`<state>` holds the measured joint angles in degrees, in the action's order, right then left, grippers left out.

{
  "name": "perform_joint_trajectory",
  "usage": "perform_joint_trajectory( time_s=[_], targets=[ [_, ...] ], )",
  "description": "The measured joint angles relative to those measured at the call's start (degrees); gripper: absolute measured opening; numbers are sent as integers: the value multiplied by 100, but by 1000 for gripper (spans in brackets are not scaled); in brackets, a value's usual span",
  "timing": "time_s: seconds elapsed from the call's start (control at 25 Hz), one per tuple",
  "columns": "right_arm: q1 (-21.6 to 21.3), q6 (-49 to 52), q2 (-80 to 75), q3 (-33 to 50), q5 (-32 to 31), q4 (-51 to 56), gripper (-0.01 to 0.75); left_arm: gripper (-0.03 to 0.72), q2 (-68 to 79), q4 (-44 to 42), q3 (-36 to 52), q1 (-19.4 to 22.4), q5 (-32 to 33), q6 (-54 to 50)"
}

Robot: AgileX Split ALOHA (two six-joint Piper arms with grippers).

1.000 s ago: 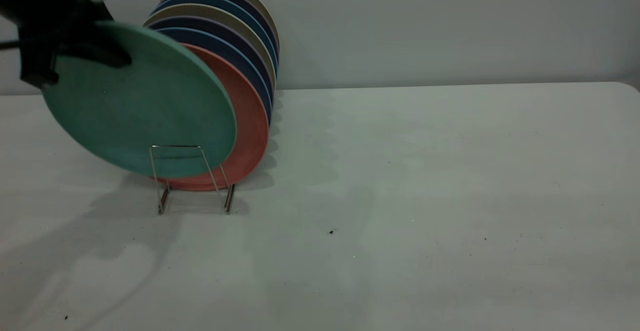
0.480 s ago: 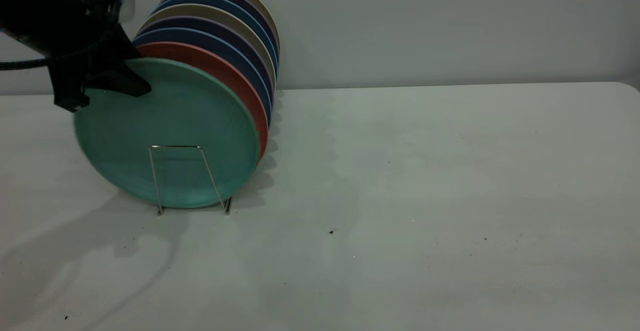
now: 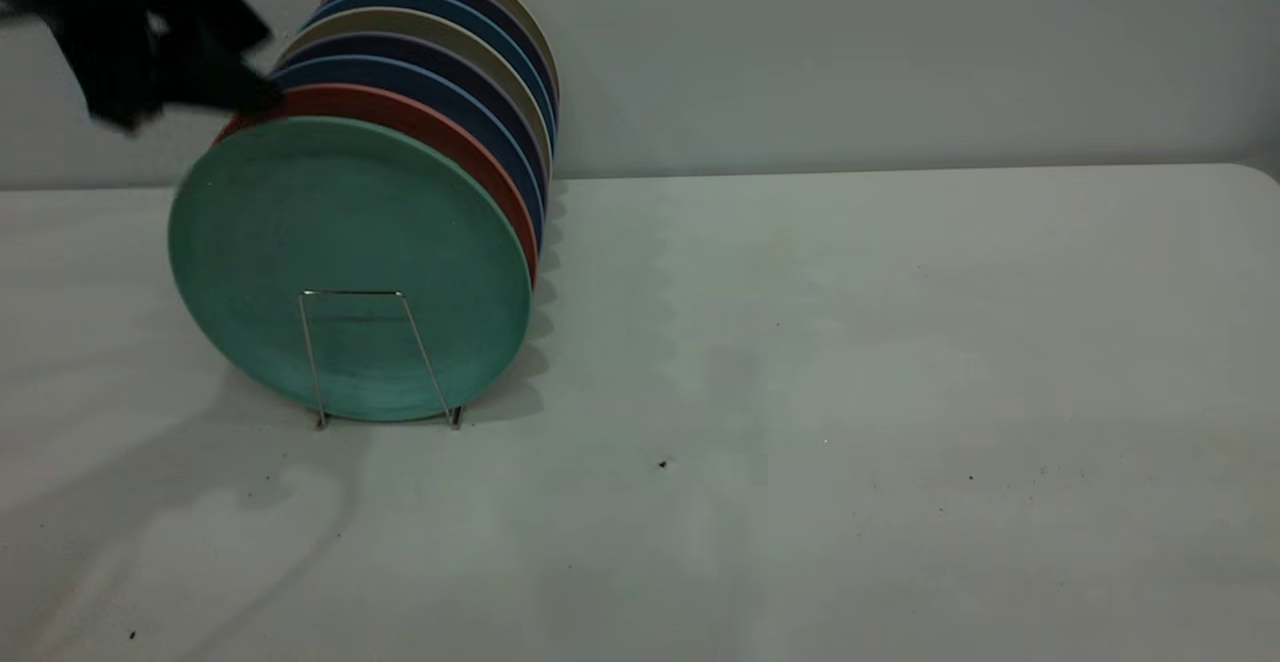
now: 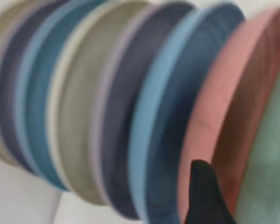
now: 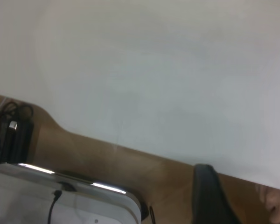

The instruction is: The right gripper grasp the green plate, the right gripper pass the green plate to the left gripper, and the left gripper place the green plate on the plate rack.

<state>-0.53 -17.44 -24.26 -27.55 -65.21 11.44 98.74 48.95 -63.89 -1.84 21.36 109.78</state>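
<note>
The green plate (image 3: 350,262) stands on edge in the plate rack (image 3: 352,293), at the front, behind the rack's front wire loop and leaning on the salmon-pink plate (image 3: 400,110). My left gripper (image 3: 190,92) is open and empty, above and to the left of the plate's top edge, clear of it. In the left wrist view one black finger (image 4: 205,196) shows in front of the pink plate (image 4: 214,116), with the green plate (image 4: 270,163) beside it. My right gripper (image 5: 247,205) is out of the exterior view, open and empty, off the table's edge.
Behind the pink plate the rack holds several blue, dark and beige plates (image 3: 450,52). The white table (image 3: 850,392) stretches to the right of the rack. A wall stands close behind the plates.
The left gripper lowered the green plate into the rack's front slot, let go of it and rose up and to the left. The plate now stands by itself.
</note>
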Motion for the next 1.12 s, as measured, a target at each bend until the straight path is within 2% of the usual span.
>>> perform_joint_trajectory(
  time_s=[0.24, 0.4, 0.52, 0.76, 0.84, 1.0, 1.12],
  targets=[
    [0, 79, 15, 0, 16, -37, 418, 472, -1128, -31, 0, 0, 459, -1025],
    [0, 206, 234, 0, 32, -149, 418, 472, -2013, -208, 0, 0, 1002, -2632],
    [0, 346, 574, 0, 34, -297, 418, 472, -2657, -984, 0, 0, 1682, -4146],
    [0, 405, 1297, 0, 34, -345, 417, 472, -3665, -2913, 0, 0, 3811, -7526],
    [0, 436, 1476, 0, 34, -370, 417, 472, -3935, -3507, 70, 0, 4430, -8373],
    [28, 494, 1648, 0, 29, -421, 417, 472, -4634, -4392, 688, 0, 4552, -9339],
    [234, 511, 1698, 0, 29, -447, 417, 472, -5288, -4543, 1458, 0, 4552, -9643]
  ],
)
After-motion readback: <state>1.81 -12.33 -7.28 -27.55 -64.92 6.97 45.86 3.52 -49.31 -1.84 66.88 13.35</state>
